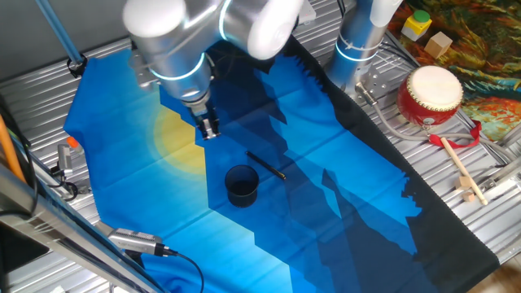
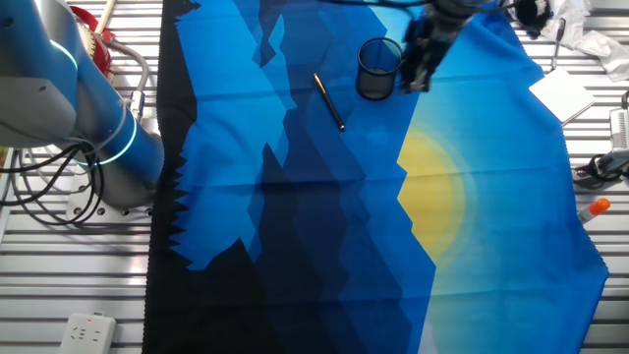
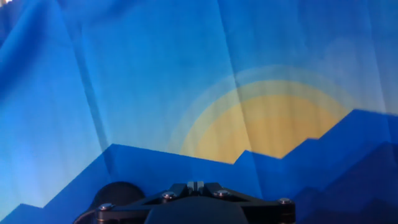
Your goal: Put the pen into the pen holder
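Note:
The pen point(image 1: 266, 165) is thin and black and lies flat on the blue cloth, just right of and behind the pen holder point(image 1: 241, 185), a short dark round cup standing upright. Both show in the other fixed view, pen point(image 2: 329, 101) and holder point(image 2: 378, 69). My gripper point(image 1: 209, 130) hangs above the cloth to the left of and behind the holder, apart from both. Its fingers are together with nothing between them. In the hand view the gripper point(image 3: 196, 185) shows at the bottom edge, with the holder's rim point(image 3: 118, 193) to its left. The pen is out of the hand view.
A red drum with a white top point(image 1: 430, 94) and a wooden drumstick with a red handle point(image 1: 460, 167) lie at the right. Coloured blocks point(image 1: 417, 24) sit at the back right. A camera mount point(image 1: 69, 163) and cables stand at the left edge.

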Controlling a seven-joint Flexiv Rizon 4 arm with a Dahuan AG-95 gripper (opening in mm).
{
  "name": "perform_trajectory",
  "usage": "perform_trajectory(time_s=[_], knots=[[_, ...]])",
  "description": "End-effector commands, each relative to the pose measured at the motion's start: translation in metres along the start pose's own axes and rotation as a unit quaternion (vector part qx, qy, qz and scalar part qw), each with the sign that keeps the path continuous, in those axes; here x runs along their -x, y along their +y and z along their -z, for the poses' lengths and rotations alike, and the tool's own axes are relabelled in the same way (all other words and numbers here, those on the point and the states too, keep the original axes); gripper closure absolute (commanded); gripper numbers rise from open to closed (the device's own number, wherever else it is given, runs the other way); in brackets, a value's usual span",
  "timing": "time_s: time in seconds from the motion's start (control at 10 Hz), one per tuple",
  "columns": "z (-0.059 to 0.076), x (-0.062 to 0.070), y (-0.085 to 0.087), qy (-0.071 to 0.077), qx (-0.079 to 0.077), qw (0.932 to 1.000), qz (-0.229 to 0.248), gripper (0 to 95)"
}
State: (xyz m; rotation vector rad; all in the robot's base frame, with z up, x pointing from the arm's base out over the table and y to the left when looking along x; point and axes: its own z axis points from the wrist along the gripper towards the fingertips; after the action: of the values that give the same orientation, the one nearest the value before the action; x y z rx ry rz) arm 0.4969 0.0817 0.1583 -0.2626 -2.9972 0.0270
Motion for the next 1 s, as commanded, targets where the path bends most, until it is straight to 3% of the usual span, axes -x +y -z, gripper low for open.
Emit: perform_trajectory(time_s=[0.1,0.4,0.5,0.6,0.8,1.0], knots=[[-0.003,-0.011,0.0,0.001,-0.001,1.0,0.001,95.0],[-0.015,-0.023,0.013,0.007,-0.001,1.0,-0.007,95.0],[-0.017,-0.025,0.015,0.013,-0.002,0.9999,-0.009,95.0],[-0.022,-0.026,0.019,0.029,0.003,0.9996,-0.008,95.0],[-0.031,-0.025,0.02,0.033,0.004,0.9994,-0.005,95.0],[-0.049,-0.021,0.02,0.034,0.004,0.9994,-0.008,95.0]])
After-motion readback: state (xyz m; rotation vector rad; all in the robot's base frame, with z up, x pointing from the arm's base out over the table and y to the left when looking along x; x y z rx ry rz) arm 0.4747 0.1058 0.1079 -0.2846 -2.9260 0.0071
